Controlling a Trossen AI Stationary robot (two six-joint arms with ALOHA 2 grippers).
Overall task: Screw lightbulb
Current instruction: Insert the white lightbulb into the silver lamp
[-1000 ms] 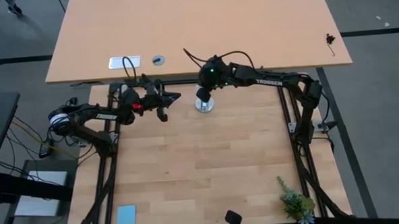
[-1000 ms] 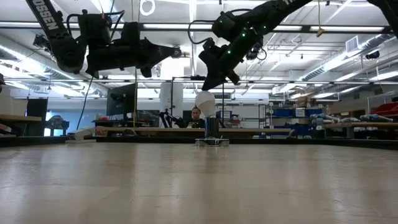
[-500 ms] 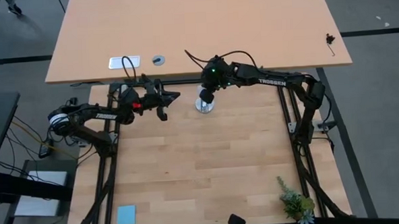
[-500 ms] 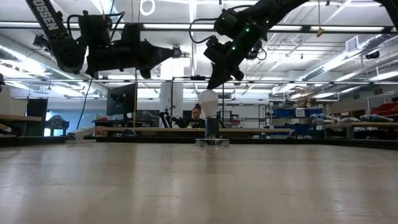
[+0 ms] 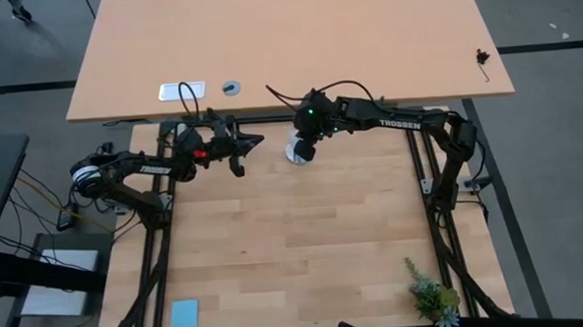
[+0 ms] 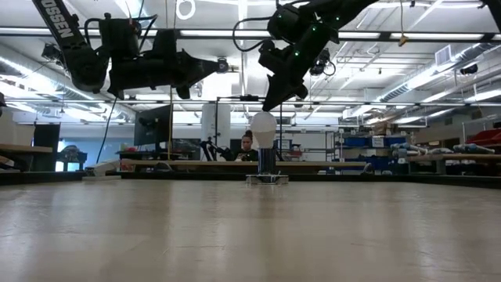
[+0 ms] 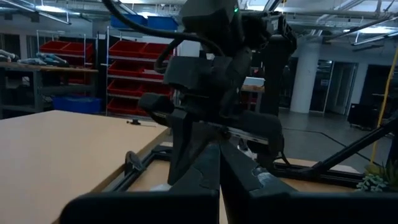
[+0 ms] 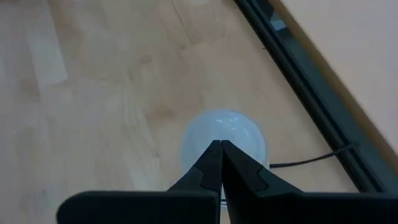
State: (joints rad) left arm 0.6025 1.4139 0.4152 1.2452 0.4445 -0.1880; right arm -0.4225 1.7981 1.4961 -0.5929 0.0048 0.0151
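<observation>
**Bulb standing in its holder**

The lightbulb (image 6: 263, 127) is white, round and smooth. It stands upright in a shiny round socket (image 6: 266, 178) at the far edge of the wooden table (image 5: 295, 242). The right gripper (image 6: 268, 104) hovers just above it, fingers pressed together, holding nothing. The left gripper (image 5: 257, 139) waits beside it, also closed and empty.

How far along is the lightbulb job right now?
Not screwed in yet: the lightbulb stands upright in its socket at the table's far edge. In hand: nothing; the right hand, shut, hovers just above the bulb, and the left hand, shut, waits beside it. Left: screwing the bulb in.
</observation>
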